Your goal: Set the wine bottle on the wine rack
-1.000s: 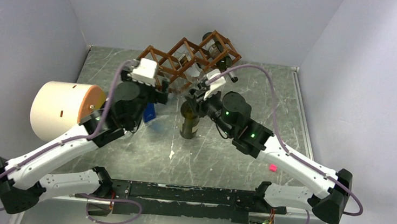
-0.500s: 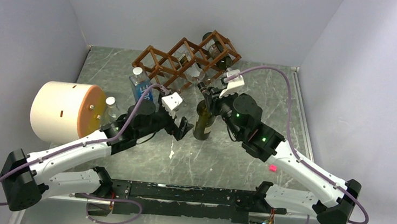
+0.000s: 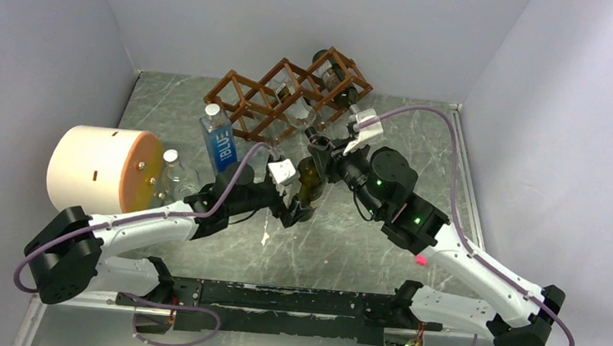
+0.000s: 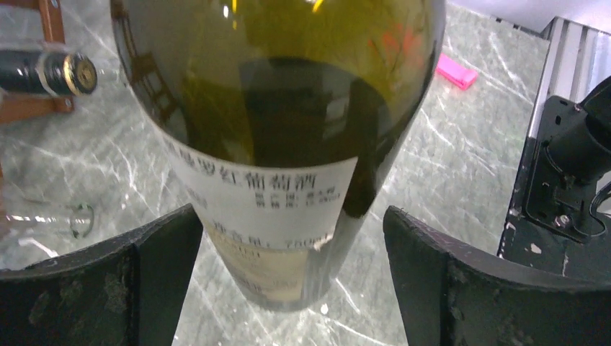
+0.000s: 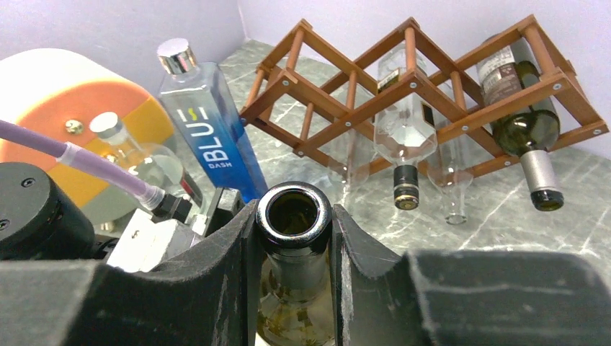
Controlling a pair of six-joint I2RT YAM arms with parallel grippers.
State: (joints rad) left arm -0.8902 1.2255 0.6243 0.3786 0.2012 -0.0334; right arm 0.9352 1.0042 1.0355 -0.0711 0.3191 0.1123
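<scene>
The dark green wine bottle (image 3: 309, 187) with a white label leans in mid-table, its neck toward the back. My right gripper (image 3: 320, 146) is shut on its neck, just under the open mouth (image 5: 294, 211), one finger on each side. My left gripper (image 3: 293, 210) is open, low at the bottle's base. In the left wrist view its black fingers (image 4: 101, 288) stand either side of the bottle (image 4: 288, 137) with gaps. The reddish-brown wine rack (image 3: 253, 95) stands at the back, also in the right wrist view (image 5: 360, 79).
The rack holds a dark wine bottle (image 5: 526, 122) and clear bottles (image 5: 405, 122). A blue "BLUE" bottle (image 3: 219, 143) and a small clear bottle (image 3: 171, 169) stand left, by a cream and orange cylinder (image 3: 94, 169). A pink item (image 3: 421, 259) lies at right.
My left arm has swung from the rack down and right to the bottle's base. My right gripper has moved right, carrying the bottle with it.
</scene>
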